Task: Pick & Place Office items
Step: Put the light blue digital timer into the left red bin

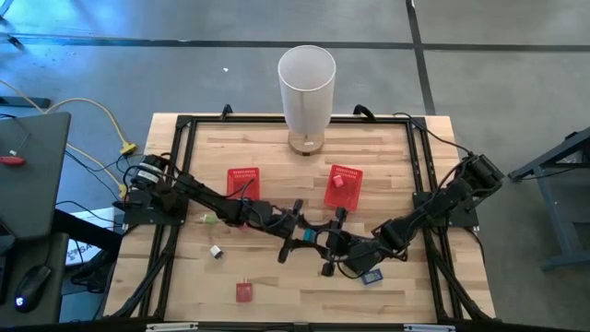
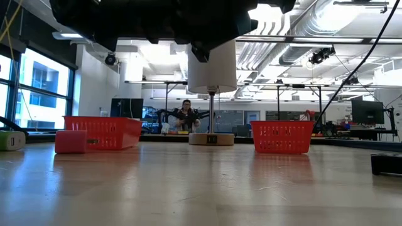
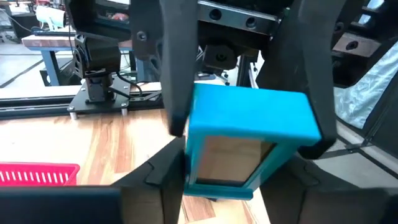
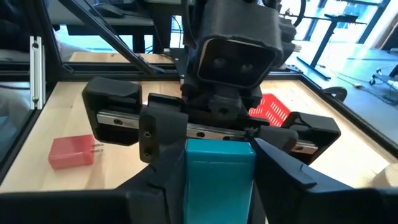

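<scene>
Near the left edge of the table (image 1: 277, 304) lies a small green item (image 1: 210, 219), and a little further in a white item (image 1: 216, 251). A red item (image 1: 243, 291) rests close to the front edge, left of the middle. The left red basket (image 1: 243, 182) stands left of the centre, the tall white cylinder (image 1: 307, 89) at the middle of the back edge, and the right red basket (image 1: 343, 186) right of the centre, with a small red piece (image 1: 338, 182) inside it. In the middle of the table the two arms meet: the left gripper (image 3: 245, 134) and the right gripper (image 4: 214, 158) are both clamped on the same teal item (image 3: 249, 134), above the wood. Which one carries the weight is not clear. A blue item (image 1: 371, 276) lies just beside the right gripper, toward the front edge.
</scene>
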Robot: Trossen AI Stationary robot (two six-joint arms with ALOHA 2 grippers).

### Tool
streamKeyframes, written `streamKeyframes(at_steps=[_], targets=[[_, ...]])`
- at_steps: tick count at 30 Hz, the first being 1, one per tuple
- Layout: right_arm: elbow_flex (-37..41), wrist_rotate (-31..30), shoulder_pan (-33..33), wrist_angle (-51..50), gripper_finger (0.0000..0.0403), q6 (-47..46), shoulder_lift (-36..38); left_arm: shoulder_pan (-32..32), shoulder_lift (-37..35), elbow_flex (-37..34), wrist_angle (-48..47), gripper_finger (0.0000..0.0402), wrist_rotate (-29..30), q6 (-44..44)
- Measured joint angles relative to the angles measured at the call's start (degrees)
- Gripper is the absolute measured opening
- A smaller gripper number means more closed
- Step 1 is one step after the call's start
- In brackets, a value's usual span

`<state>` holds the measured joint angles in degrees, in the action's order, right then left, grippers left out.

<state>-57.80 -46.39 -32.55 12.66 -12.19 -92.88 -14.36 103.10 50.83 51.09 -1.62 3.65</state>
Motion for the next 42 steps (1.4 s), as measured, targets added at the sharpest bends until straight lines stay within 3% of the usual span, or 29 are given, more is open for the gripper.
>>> streamKeyframes(at_steps=[12,26,36,42], targets=[[0.0,0.33,-0.05,-1.05,0.0176,1.35,0.0,-0.03,-0.05,0.03,-1.43,0.0148,-0.03,0.28],[0.0,-1.83,-0.89,-2.74,0.0291,3.36,0.0,-0.05,-0.05,0.04,-3.28,0.0153,-0.08,0.23],[0.07,-11.81,-8.14,-3.71,0.0305,4.03,4.05,0.35,-0.05,0.04,-4.56,0.0153,-0.06,0.76],[0.04,-15.56,-13.21,-11.2,0.0301,-4.15,6.15,0.38,-1.09,0.04,-7.15,0.0153,1.1,1.13]])
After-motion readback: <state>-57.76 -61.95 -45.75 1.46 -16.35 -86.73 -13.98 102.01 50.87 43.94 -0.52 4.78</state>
